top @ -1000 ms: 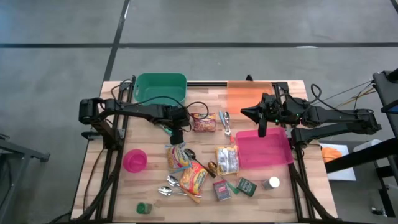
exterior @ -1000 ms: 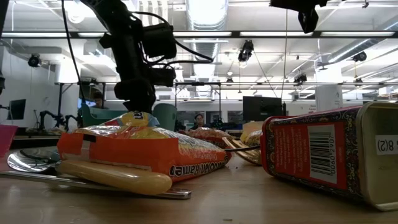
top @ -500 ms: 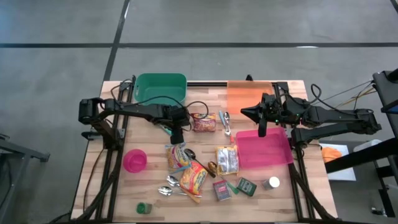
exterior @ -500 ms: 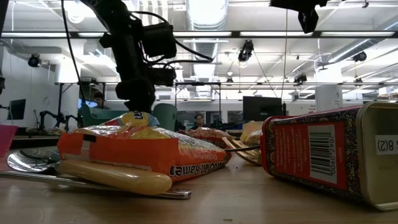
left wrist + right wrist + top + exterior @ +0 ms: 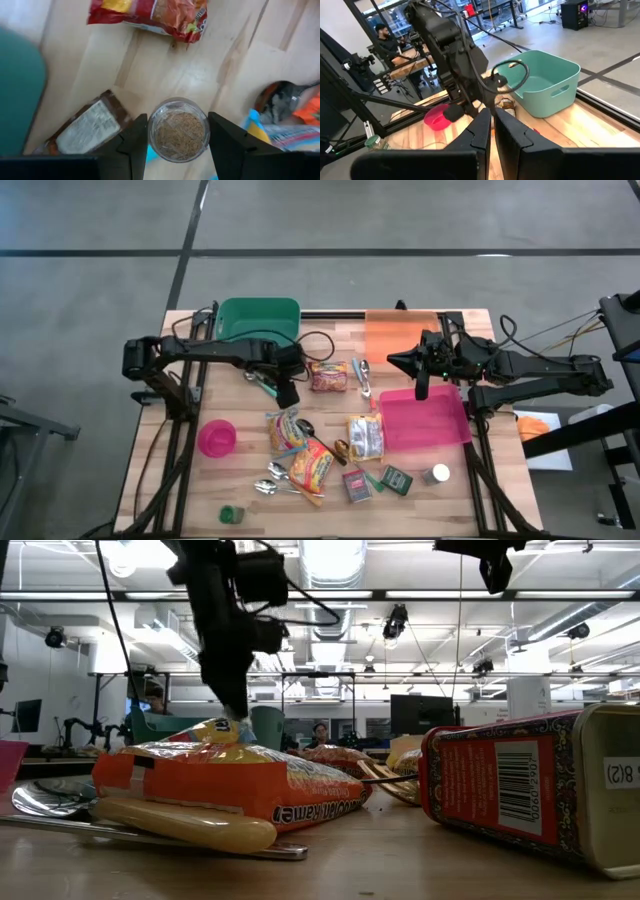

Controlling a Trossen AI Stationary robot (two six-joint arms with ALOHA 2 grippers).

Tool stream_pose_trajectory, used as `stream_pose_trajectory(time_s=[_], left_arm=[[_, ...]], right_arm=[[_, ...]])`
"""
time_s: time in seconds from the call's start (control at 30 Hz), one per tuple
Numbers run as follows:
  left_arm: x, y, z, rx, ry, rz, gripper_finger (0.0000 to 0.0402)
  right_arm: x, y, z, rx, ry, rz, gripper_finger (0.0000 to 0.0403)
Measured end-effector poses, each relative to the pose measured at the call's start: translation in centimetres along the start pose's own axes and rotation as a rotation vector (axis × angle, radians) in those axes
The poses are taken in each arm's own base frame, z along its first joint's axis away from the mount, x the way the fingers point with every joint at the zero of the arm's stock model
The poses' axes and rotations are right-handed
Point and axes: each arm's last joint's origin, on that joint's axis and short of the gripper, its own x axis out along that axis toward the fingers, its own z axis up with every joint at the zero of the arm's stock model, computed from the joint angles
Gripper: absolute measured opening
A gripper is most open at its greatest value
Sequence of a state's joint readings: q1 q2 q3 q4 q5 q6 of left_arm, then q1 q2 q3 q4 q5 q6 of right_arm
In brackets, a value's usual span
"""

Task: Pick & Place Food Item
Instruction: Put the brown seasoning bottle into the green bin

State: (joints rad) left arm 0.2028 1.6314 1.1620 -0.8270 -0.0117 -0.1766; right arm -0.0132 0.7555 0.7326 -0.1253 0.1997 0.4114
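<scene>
A small clear glass jar [image 5: 180, 129] of brown grains sits between the fingers of my left gripper [image 5: 288, 391], which points down over the middle of the table, above the snack packets. In the low view the left gripper [image 5: 238, 718] hangs just over the orange packet [image 5: 230, 790]. My right gripper [image 5: 492, 131] is shut on nothing and held level, high over the far edge of the pink tray [image 5: 425, 420]. My left gripper pinches the jar's round side wall [image 5: 152, 131] between its two fingers [image 5: 135, 142], one on each side. The fingers come from above, pointing down. The jar is upright with its top toward the wrist, raised above the wooden table and a blue-edged packet [image 5: 260, 131].
A green bin [image 5: 259, 320] stands at the far left and an orange board [image 5: 400, 332] at the far right. A pink bowl [image 5: 217, 438], a red packet [image 5: 327, 376], a brown packet [image 5: 85, 130], tins [image 5: 357, 484], spoons [image 5: 270, 480] and a small can [image 5: 436, 474] lie around.
My left gripper has gone up from just above the packets, rolling a little about its own axis, and the jar has risen with it. My right arm has kept still.
</scene>
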Motion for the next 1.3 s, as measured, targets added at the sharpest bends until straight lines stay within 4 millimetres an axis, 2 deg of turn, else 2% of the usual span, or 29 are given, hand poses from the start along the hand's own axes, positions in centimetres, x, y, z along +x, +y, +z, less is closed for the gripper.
stream_pose_trajectory(time_s=[0.27, 0.5, 0.7, 1.13, 1.3], left_arm=[[-4.8, 0.5, 1.8, -0.027, -0.004, 0.139, 0.0161], [-7.5, 2.5, 2.9, -0.119, -0.057, 0.168, 0.0161], [-8.2, 5.0, 2.8, -0.214, -0.046, 0.192, 0.0161], [-9.1, 12.1, 1.4, -0.447, -0.004, 0.261, 0.0161], [-9.3, 13.8, 0.8, -0.503, 0.013, 0.273, 0.0161]], right_arm=[[0.0, 0.0, 0.0, 0.000, -0.001, 0.001, 0.0021], [0.0, 0.0, 0.0, 0.023, -0.002, 0.001, 0.0021], [0.0, 0.0, 0.0, 0.036, -0.002, 0.001, 0.0021], [0.0, 0.0, 0.0, 0.052, -0.001, 0.001, 0.0021], [0.0, 0.0, 0.0, 0.065, 0.000, 0.002, 0.0021]])
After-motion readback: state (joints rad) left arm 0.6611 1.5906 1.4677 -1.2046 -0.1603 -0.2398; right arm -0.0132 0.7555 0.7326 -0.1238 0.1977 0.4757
